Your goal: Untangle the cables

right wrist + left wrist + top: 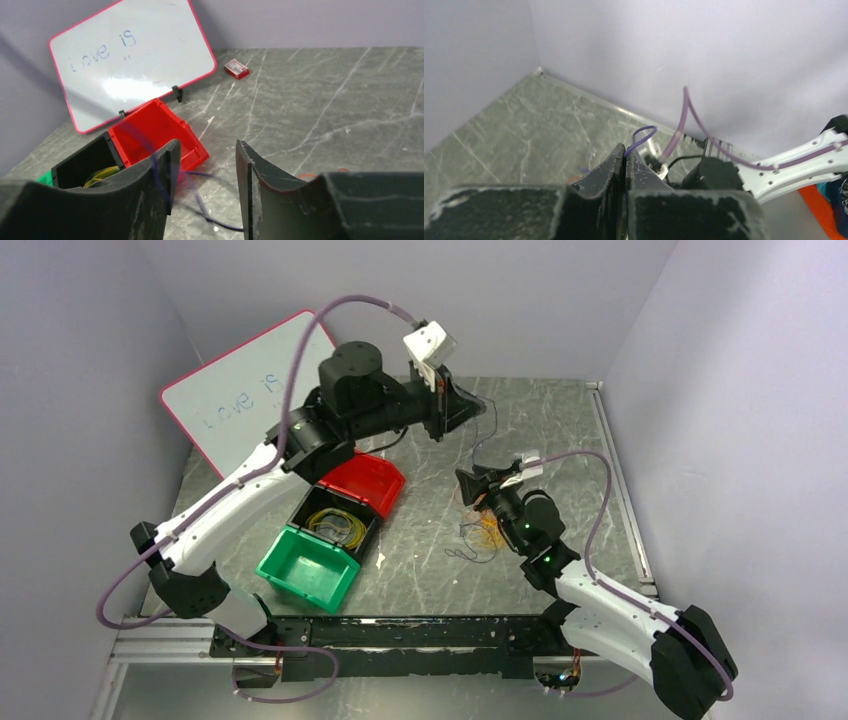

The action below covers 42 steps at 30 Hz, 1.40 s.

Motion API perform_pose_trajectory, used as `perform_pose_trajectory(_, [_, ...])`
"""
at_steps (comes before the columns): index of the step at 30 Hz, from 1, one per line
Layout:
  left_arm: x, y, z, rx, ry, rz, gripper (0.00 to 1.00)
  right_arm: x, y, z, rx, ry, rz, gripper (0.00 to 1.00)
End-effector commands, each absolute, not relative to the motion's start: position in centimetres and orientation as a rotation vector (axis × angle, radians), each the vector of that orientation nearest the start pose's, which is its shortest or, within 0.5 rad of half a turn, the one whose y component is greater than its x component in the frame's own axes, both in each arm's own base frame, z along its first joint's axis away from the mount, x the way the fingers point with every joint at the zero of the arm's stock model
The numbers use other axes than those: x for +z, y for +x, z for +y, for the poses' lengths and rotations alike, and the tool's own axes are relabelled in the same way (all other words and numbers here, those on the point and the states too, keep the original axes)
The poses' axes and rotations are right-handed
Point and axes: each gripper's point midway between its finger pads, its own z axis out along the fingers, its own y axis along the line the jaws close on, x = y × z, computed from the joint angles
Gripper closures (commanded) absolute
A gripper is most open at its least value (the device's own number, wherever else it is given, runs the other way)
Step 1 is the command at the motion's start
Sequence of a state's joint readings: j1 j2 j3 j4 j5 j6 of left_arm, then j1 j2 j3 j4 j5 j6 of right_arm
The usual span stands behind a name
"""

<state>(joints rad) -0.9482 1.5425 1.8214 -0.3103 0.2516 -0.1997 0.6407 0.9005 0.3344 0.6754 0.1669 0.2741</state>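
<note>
Aloft, left gripper (626, 153) pinches purple cable (644, 127); right gripper (205, 172) low, parted.

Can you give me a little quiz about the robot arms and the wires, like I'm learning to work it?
1. True or false: the left gripper is shut on a purple cable.
2. Which bin holds the yellow cables? A) red B) black C) green
3. Fill in the gap: the right gripper has its jaws ____.

Key:
1. True. Its fingers are pressed together with the purple loop sticking out at the tips.
2. B, the black bin.
3. Open. There is a clear gap between the fingers.
</note>
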Motion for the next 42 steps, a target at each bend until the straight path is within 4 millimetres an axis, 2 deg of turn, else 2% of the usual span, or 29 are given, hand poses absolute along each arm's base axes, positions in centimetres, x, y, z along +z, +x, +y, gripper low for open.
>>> perform_pose_trajectory(1, [49.1, 22.4, -40.1, -1.100, 0.789, 1.464, 0.93, 20.9, 29.0, 18.2, 0.592, -0.077, 1.517, 0.54])
perform_pose_trajectory(9, [54.4, 23.7, -36.3, -0.975, 0.615, 1.402, 0.93, 14.9, 28.2, 16.4, 0.537, 0.015, 1.675, 0.61])
perform_pose_trajectory(18, [59.2, 24.2, -31.3, -0.837, 0.473, 1.308, 0.93, 9.8, 27.0, 14.8, 0.495, 0.129, 1.818, 0.61])
perform_pose_trajectory(24, [61.2, 24.4, -28.4, -0.754, 0.391, 1.270, 0.93, 8.0, 26.7, 14.2, 0.464, 0.167, 1.867, 0.60])
perform_pose_trajectory(30, [62.6, 24.6, -26.4, -0.680, 0.350, 1.243, 0.93, 6.7, 26.5, 13.3, 0.420, 0.216, 1.904, 0.62])
perform_pose_trajectory(33, [63.3, 24.9, -24.6, -0.605, 0.311, 1.236, 0.93, 6.0, 26.2, 12.7, 0.391, 0.251, 1.927, 0.64])
perform_pose_trajectory(37, [64.7, 25.2, -20.9, -0.467, 0.224, 1.212, 0.93, 5.5, 26.2, 12.2, 0.368, 0.305, 1.947, 0.67])
perform_pose_trajectory(42, [66.3, 24.5, -16.4, -0.342, 0.142, 1.178, 0.93, 5.2, 26.4, 12.2, 0.343, 0.338, 1.986, 0.73])
